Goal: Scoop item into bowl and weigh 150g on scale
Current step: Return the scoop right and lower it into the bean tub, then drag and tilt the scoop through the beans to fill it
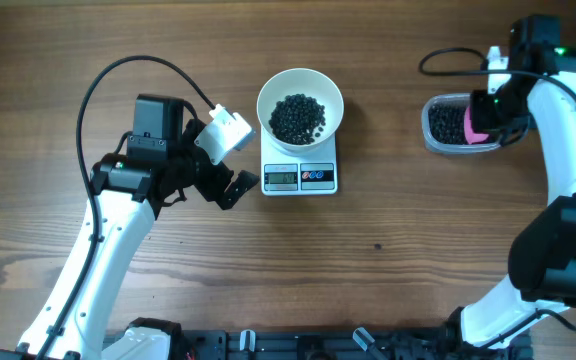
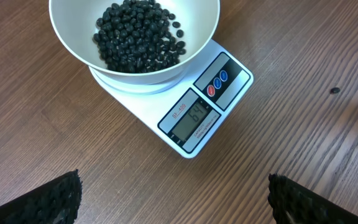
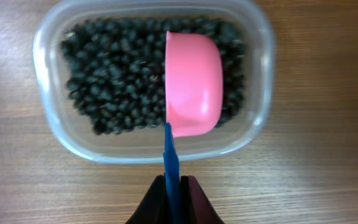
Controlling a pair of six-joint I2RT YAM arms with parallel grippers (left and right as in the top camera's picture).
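Right fingers (image 3: 196, 202) grip the blue-handled pink scoop (image 3: 194, 84) over the clear tub's (image 3: 47, 127) round black beans (image 3: 110, 81), so digging in comes next; left fingers (image 2: 48, 202) gape.

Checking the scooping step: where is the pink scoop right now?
In the overhead view the pink scoop sits far right, over the clear tub, its blue handle gripped by the right hand, well right of the scale.

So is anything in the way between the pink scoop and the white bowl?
No, nothing visible. The scoop, held by the right end effector, is over the beans in the tub, and only bare table lies between it and the bowl on the scale. The left end effector is open on the bowl's far side.
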